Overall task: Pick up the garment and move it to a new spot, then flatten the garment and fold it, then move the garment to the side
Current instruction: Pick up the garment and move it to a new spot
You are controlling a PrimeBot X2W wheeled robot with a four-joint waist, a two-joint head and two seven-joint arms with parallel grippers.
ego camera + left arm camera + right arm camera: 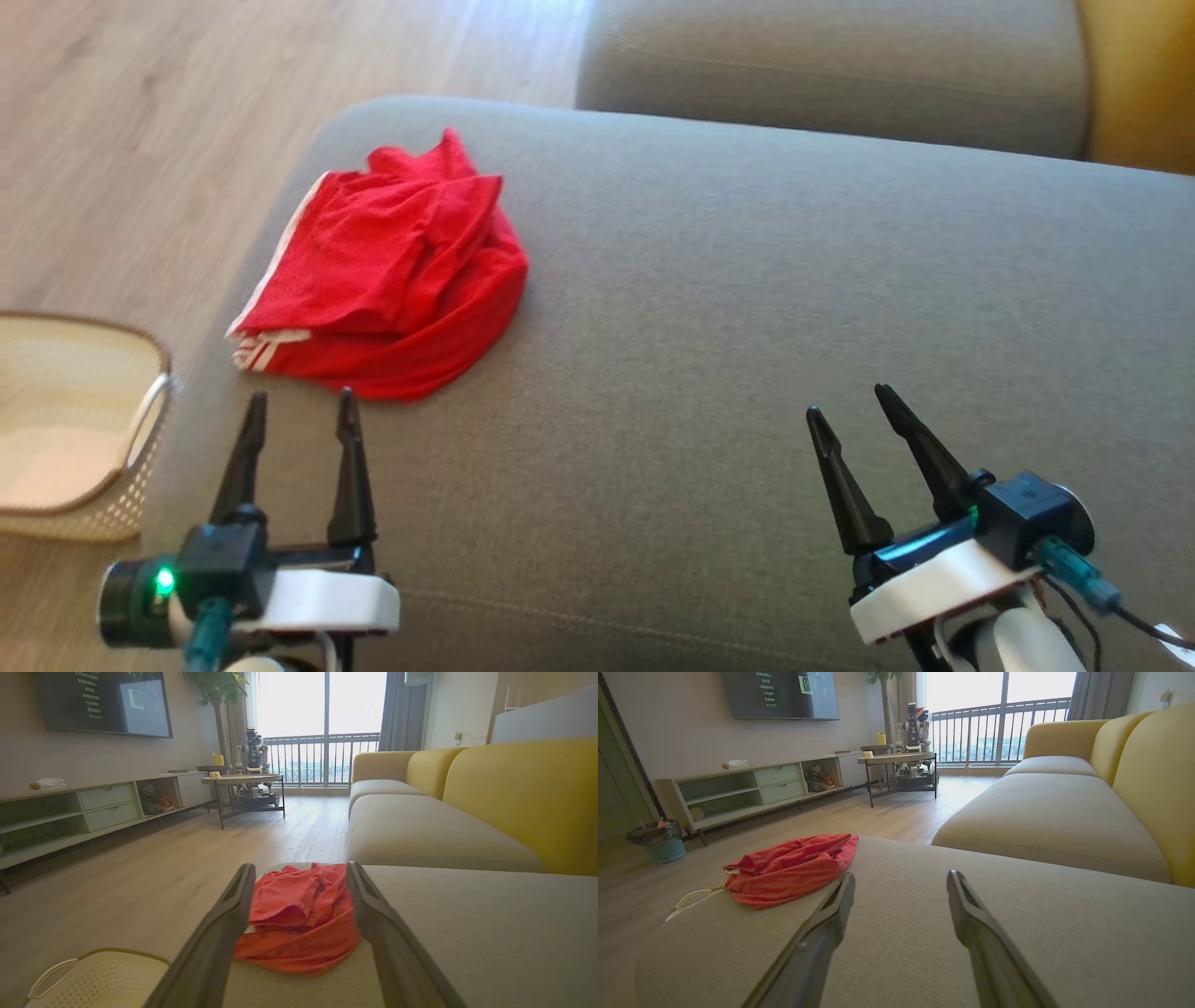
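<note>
The garment (387, 280), red shorts with white side stripes, lies crumpled near the left end of the grey sofa cushion (747, 308). My left gripper (301, 403) hovers just short of its near edge, open, nothing between the fingers. In the left wrist view the garment (299, 919) sits framed between the two spread fingers (219, 933). My right gripper (850, 401) stands open over bare cushion, well to the right of the cloth. The right wrist view has the garment (791, 868) off to the left, beyond the open right gripper (901, 879).
A cream perforated basket (84, 429) stands on the wooden floor beside the cushion's left end. A second grey cushion (831, 65) and a yellow backrest (1144, 84) lie beyond. Much bare cushion stretches to the right of the garment.
</note>
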